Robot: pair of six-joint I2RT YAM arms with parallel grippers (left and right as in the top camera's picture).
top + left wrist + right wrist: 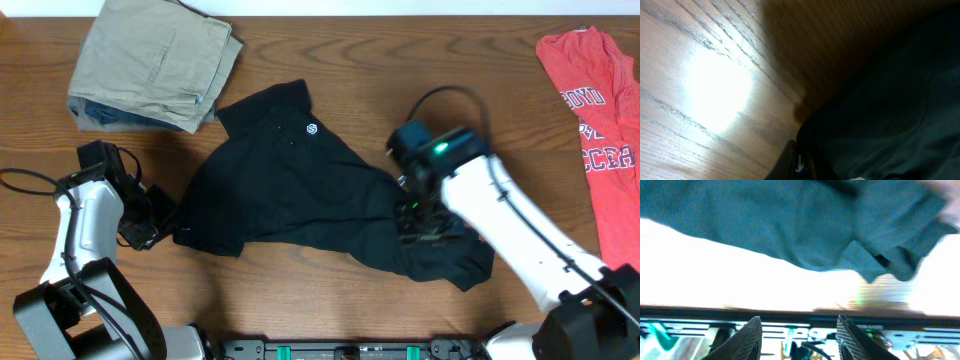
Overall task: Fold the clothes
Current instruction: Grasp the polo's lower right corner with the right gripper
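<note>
Lying crumpled at mid-worktop [350,60], the black shirt [290,190] shows its white logo [312,129] on the far side. Left pincer [150,228]: closed, at the shirt's left edge; whether it grips fabric cannot be told. Right pincer [799,322]: jaws parted, empty, over the shirt's near right part. Khaki trousers [155,60] lie far left, red T-shirt [600,110] far right.

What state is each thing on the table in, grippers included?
Black shirt: rumpled, unfolded, logo up.
Khaki trousers: folded.
Red T-shirt: spread out, unfolded.
Left gripper: shut at the shirt's left edge; grip on cloth unclear.
Right gripper: open, empty, over the shirt's right end.
</note>
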